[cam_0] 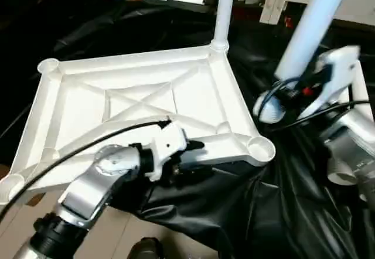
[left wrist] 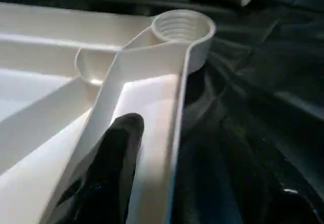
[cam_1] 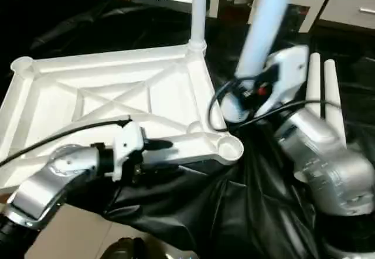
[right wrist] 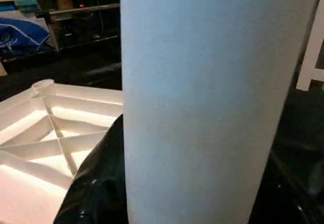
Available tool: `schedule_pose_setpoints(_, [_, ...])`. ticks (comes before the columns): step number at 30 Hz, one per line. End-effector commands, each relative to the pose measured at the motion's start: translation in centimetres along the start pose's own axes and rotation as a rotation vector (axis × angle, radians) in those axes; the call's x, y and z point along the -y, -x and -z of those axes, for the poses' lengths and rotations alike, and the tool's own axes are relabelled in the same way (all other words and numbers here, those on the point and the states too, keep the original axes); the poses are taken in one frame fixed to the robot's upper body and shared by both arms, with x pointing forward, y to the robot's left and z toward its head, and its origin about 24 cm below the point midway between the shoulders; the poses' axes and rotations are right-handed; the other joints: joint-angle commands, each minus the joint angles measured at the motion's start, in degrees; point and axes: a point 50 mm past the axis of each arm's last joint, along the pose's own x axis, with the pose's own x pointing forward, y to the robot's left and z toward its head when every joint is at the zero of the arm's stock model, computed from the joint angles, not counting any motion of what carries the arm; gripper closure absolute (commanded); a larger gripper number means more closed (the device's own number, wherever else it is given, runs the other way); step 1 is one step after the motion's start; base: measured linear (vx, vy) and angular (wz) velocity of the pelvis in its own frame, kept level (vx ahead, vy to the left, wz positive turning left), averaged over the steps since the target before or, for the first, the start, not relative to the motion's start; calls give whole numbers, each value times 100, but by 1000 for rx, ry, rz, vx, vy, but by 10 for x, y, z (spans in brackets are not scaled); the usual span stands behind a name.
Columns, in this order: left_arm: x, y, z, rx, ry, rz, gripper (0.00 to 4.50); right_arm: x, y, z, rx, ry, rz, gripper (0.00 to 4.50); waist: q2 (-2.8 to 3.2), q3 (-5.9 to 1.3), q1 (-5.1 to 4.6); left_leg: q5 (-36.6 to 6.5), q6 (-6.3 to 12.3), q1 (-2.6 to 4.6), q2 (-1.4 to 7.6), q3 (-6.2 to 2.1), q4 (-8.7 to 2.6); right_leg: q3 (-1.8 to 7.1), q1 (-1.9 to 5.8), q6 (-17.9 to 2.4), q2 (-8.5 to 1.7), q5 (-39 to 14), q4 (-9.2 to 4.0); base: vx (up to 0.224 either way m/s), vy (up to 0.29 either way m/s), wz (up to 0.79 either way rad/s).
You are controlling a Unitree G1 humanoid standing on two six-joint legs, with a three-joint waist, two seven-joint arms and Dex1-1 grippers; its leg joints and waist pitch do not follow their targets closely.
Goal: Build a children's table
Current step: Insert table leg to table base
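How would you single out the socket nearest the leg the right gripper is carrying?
Start at the white tabletop lying ribs-up on the black cloth. Go to its near right corner: the open round socket there. Unlike the far right corner, no leg stands in it.

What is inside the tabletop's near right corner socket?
The near right corner socket holds no leg; ridged threads line its inner wall. Its bottom is out of sight. The right gripper holds a leg above and beside it.
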Motion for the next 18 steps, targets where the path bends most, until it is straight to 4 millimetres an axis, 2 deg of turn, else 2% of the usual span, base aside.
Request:
schedule_pose_setpoints(1, [-2, -2, 5, -25, 21, -20, 213, -7, 0, -4, 30, 34, -28, 264, -14, -419, 4, -378, 294, 44, -5, 25, -353, 213, 480, -1322, -190, -236, -330, 0, 0, 0])
schedule_pose_setpoints(2, [-2, -2, 5, -25, 21, -20, 214, -7, 0, -4, 30, 34, -28, 264, -26, -419, 2, -345, 299, 44, -11, 31, -346, 218, 474, -1318, -180, -241, -331, 0, 0, 0])
schedule_pose_setpoints(3, [-3, -3, 5, -26, 31, -28, 222, -8, 0, -3, 30, 37, -32, 264, -15, -426, 5, -260, 316, 32, -14, 24, -344, 219, 485, -1318, -185, -188, -320, 0, 0, 0])
schedule_pose_setpoints(4, [-7, -5, 7, -26, 59, -53, 252, -10, -1, -1, 33, 51, -39, 264, 15, -426, -1, -218, 338, 28, -16, 27, -334, 216, 475, -1315, -184, -164, -319, 0, 0, 0])
schedule_pose_setpoints(7, [-11, -7, 11, -55, 56, -76, 257, -12, -1, 1, 40, 71, -45, 264, 17, -439, -8, -140, 407, 25, -20, 21, -326, 206, 472, -1325, -173, -26, -317, 0, 0, 0])
schedule_pose_setpoints(8, [-12, -8, 12, -64, 51, -76, 277, -13, -2, 1, 42, 75, -46, 264, 17, -439, -8, -140, 407, 25, -20, 21, -326, 206, 472, -1325, -173, -26, -317, 0, 0, 0])
schedule_pose_setpoints(10, [-11, -9, 14, -69, 50, -65, 302, -13, -2, 1, 42, 83, -50, 264, 31, -427, -7, -220, 416, 30, -14, 15, -335, 209, 476, -1329, -188, -91, -322, 0, 0, 0])
schedule_pose_setpoints(12, [-10, -11, 13, -60, 64, -45, 303, -12, -2, 2, 40, 90, -52, 264, 22, -423, -15, -269, 407, 27, -14, 15, -342, 212, 478, -1317, -194, -194, -330, 0, 0, 0])
schedule_pose_setpoints(15, [-8, -12, 13, -67, 67, -10, 345, -12, -2, 2, 39, 99, -53, 264, 28, -418, -21, -316, 400, 34, -8, 16, -347, 211, 470, -1299, -195, -291, -340, 0, 0, 0])
schedule_pose_setpoints(17, [-4, -12, 12, -66, 65, 42, 348, -11, -2, 3, 39, 109, -54, 264, 30, -422, -21, -286, 410, 36, -8, 14, -347, 211, 465, -1298, -195, -280, -335, 0, 0, 0])
schedule_pose_setpoints(18, [-4, -12, 11, -62, 66, 53, 364, -10, -2, 3, 39, 112, -54, 264, 28, -429, -23, -252, 421, 35, -11, 15, -341, 213, 471, -1309, -195, -224, -326, 0, 0, 0])
